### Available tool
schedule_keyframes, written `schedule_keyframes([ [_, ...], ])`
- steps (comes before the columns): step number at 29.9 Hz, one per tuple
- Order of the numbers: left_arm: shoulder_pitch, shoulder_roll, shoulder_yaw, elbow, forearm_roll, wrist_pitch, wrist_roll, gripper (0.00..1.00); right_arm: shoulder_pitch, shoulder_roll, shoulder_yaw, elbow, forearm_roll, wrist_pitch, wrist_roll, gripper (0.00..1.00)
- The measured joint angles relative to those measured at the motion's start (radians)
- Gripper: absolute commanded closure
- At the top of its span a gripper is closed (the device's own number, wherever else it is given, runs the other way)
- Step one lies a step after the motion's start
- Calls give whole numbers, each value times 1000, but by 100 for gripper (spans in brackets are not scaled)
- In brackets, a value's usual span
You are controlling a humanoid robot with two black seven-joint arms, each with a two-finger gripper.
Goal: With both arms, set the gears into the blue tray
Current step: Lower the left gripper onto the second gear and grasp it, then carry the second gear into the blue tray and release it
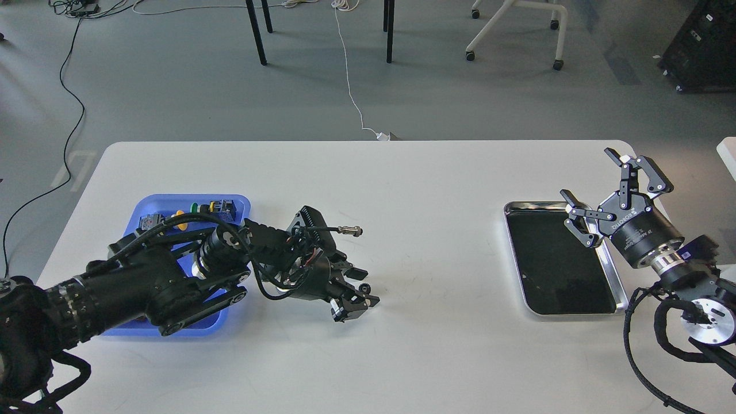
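Note:
One gear (363, 289), a tiny black toothed wheel, lies on the white table between the fingers of my left gripper (364, 286). That gripper points right and down, low over the table, with its jaws apart on either side of the gear. The blue tray (154, 204) sits at the left, largely hidden under my left arm. Far to the right, my right gripper (589, 175) hangs open and empty above the edge of the steel tray.
The shiny steel tray (558, 264) with a dark bottom lies at the right and holds nothing. Colourful push-button switches (221, 206) stand along the blue tray's far rim. A metal plug on a cable (348, 231) sticks out from my left wrist.

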Motion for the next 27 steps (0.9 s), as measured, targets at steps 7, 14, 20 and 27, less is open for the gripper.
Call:
schedule_keyframes([
  [7,1,2,0,3,0,0,0,86,0,0,-1,0,0,0,0,1],
  [14,0,6,0,10,0,0,-1,89,0,0,-1,0,0,1,0,1],
  [20,-26,35,-11,-3,0,-1,0,89,0,0,-1,0,0,2,0,1],
  [27,-116,170,-15,-75,0,0,0,87,0,0,-2,0,0,0,0,1],
])
